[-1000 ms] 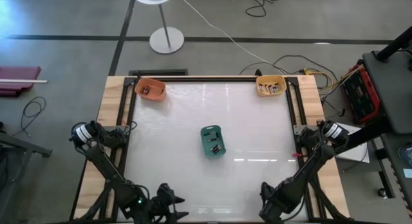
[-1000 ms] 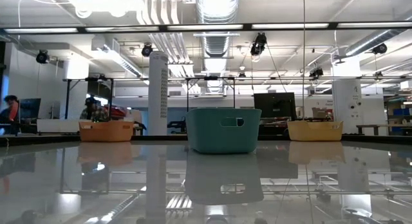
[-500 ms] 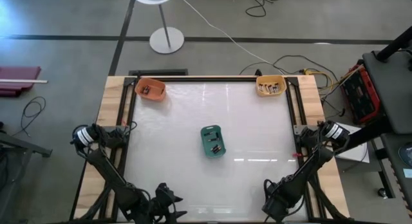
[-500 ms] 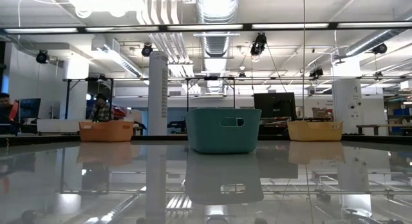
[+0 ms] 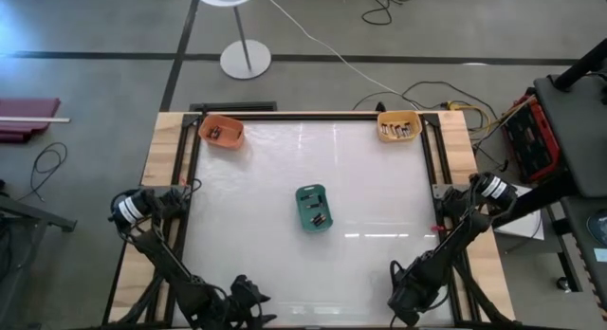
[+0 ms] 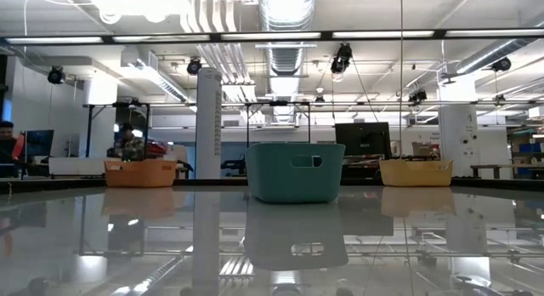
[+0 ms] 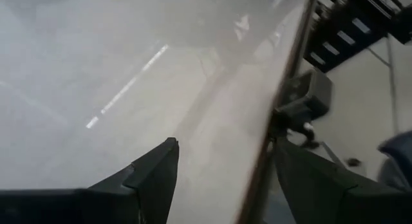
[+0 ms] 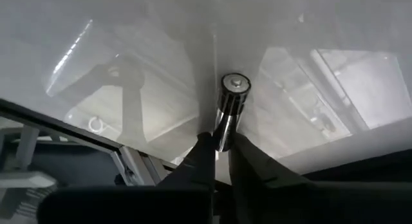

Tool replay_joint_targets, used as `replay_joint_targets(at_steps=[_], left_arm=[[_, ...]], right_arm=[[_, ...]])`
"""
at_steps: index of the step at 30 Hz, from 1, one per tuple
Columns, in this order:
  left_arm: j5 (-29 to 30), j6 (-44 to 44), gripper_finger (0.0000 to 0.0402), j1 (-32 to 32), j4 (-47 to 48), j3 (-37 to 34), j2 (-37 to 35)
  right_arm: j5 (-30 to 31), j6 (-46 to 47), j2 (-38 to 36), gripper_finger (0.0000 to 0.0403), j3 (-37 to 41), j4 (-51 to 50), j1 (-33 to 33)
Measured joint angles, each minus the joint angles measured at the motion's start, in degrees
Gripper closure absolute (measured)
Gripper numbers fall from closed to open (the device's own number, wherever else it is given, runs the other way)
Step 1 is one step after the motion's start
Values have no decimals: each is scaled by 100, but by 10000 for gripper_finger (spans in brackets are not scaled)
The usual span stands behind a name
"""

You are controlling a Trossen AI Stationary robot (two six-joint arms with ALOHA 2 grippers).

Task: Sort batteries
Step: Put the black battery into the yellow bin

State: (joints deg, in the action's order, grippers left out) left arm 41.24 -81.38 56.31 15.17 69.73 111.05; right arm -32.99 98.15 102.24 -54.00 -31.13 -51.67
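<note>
Nearest us, right tool point(image 8: 219, 153) pinches one battery point(image 8: 230, 108) by its tail end at the near tabletop point(image 5: 256, 207) edge; left tool point(image 7: 219, 179) waits well off to the left, fingers spread wide. We'd carry level, grip firm. Mid-tabletop: teal bin point(image 5: 313, 208) with unsorted cells. Farthest: orange bin point(image 5: 220, 131), yellow bin point(image 5: 399, 126). We'd match cell size first.

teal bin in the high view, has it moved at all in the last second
No. The teal bin sits at the same spot mid-table, unchanged against the orange bin and yellow bin.
</note>
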Motion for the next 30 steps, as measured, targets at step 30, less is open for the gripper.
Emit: replay_joint_targets(at_steps=[30], left_arm=[[2480,913,169,97,-3708,-2027,-1110]], right_arm=[[2423,-2373,-28,384,-2405,-1403,1166]])
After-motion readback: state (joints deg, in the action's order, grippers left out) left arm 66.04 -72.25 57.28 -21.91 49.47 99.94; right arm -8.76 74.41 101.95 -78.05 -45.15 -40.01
